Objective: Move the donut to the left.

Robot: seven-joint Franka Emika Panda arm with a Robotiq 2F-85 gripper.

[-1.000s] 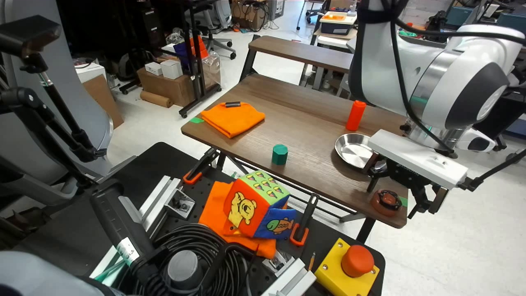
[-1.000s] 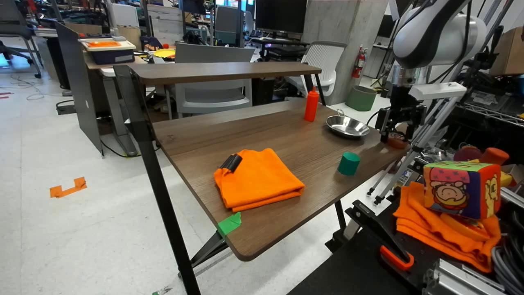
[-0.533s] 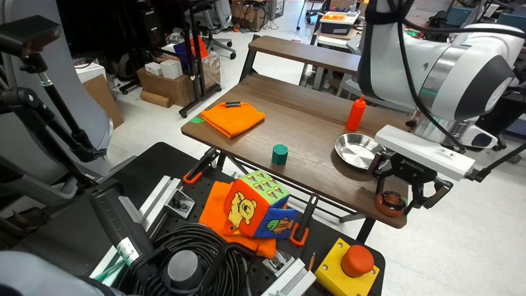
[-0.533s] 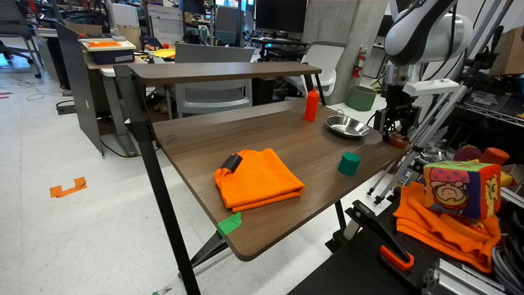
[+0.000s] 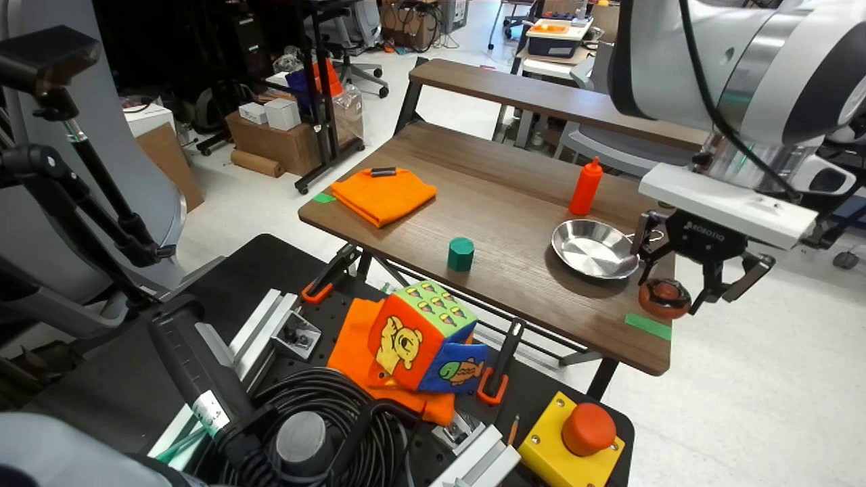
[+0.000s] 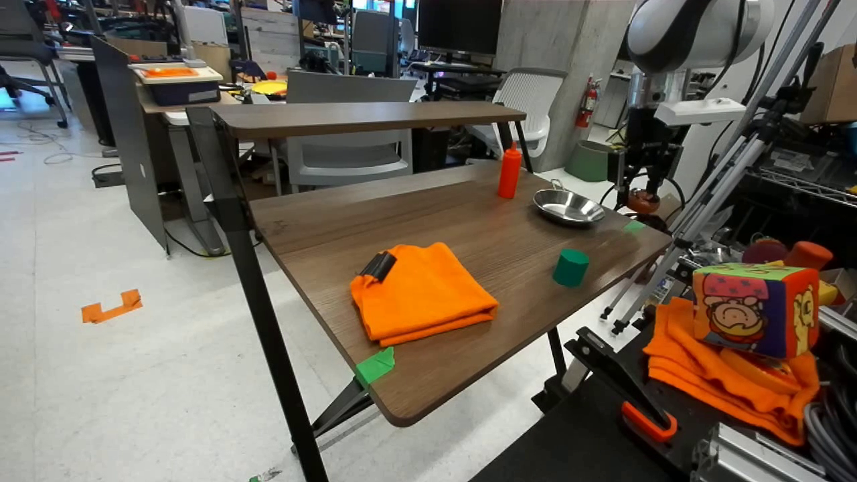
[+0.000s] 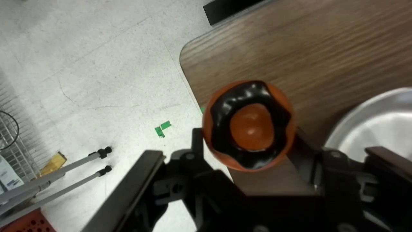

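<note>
While half a second ago the donut (image 5: 666,298) was down at the tabletop (image 5: 514,223), it is now raised clear. In an exterior view the silver pan (image 5: 587,247) lies left of the jaws, a green tape strip (image 5: 648,326), now in fuller sight, below them, and the donut sits clamped between them.

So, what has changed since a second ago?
The black two-fingered gripper has closed on the ring-shaped brown-and-orange toy donut and lifted it off the brown wood-grain table, baring more green tape. The round silver pan, short green cylinder, orange-red squeeze bottle and folded orange cloth stayed put.
</note>
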